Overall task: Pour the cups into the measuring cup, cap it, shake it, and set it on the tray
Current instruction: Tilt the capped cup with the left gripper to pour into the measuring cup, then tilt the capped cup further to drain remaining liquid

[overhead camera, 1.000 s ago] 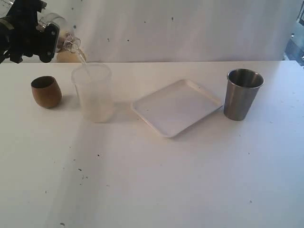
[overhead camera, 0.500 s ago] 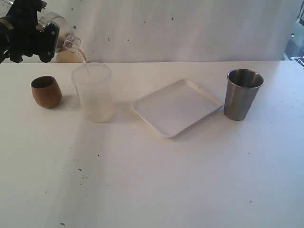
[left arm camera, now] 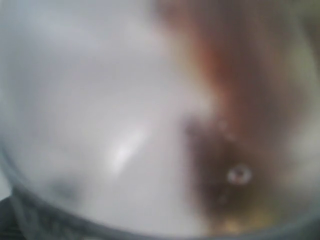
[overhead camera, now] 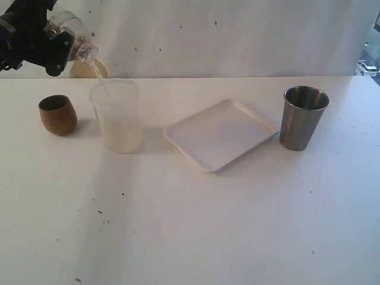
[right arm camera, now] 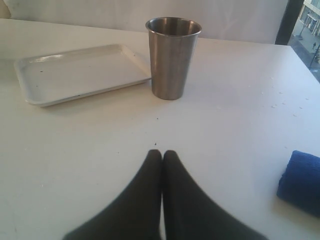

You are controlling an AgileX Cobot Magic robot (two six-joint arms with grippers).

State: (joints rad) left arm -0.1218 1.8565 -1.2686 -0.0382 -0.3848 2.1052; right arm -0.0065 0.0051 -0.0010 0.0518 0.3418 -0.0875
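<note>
The left gripper (overhead camera: 56, 38) has lifted a little over the tabletop's (overhead camera: 208, 225) far left corner with the tilted clear bottle. A thin stream (overhead camera: 98, 70) falls from it into the frosted cup (overhead camera: 117, 116) beside the wooden cup (overhead camera: 57, 114). That gripper is cut off at the picture's edge and its wrist view is only a blur, but its jaws stand wide around the bottle. The right gripper (right arm camera: 161, 156), jaws pressed together and empty, faces the steel tumbler (overhead camera: 304, 117), which stands between the tray (overhead camera: 221, 133) and the right edge.
</note>
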